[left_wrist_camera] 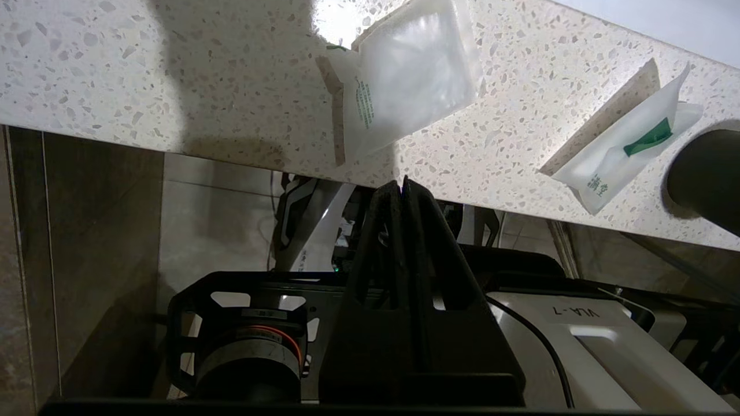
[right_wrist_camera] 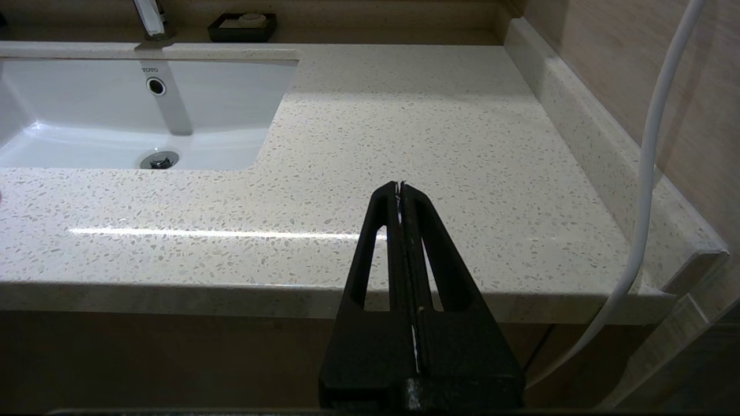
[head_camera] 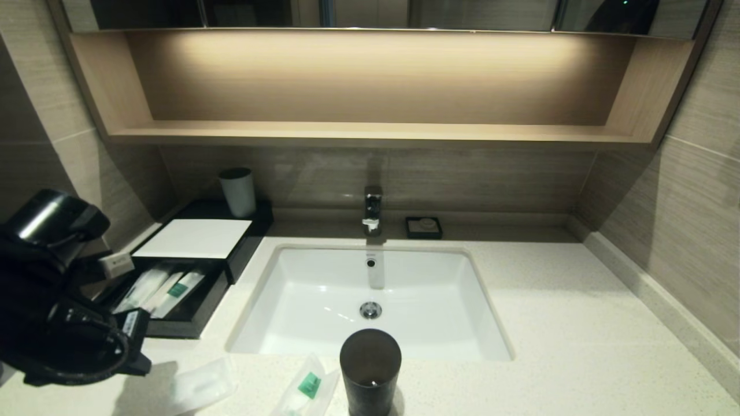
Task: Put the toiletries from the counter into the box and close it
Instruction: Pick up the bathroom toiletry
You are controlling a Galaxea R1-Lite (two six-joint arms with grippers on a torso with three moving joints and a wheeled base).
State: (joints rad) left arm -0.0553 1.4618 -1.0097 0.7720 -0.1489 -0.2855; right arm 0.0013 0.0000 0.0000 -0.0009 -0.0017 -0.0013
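Two toiletries lie on the counter (head_camera: pixel 578 323) near its front edge: a squarish translucent packet (head_camera: pixel 202 384) (left_wrist_camera: pixel 404 75) and a long packet with a green label (head_camera: pixel 306 387) (left_wrist_camera: pixel 630 138). The black box (head_camera: pixel 243 242) stands at the back left with its white top panel (head_camera: pixel 196 237) and its front tray (head_camera: pixel 191 323) pulled out. Several packets (head_camera: pixel 162 289) lie in that tray. My left gripper (left_wrist_camera: pixel 403 184) is shut and empty, just off the counter's front edge, short of the squarish packet. My right gripper (right_wrist_camera: pixel 399 186) is shut and empty over the counter's right part.
A dark cup (head_camera: pixel 370 370) stands at the front edge right of the long packet. The white basin (head_camera: pixel 324 300) sinks into the counter's middle, with a tap (head_camera: pixel 373 208) behind it. A small black dish (head_camera: pixel 424 227) and a pale cup (head_camera: pixel 238 190) stand at the back.
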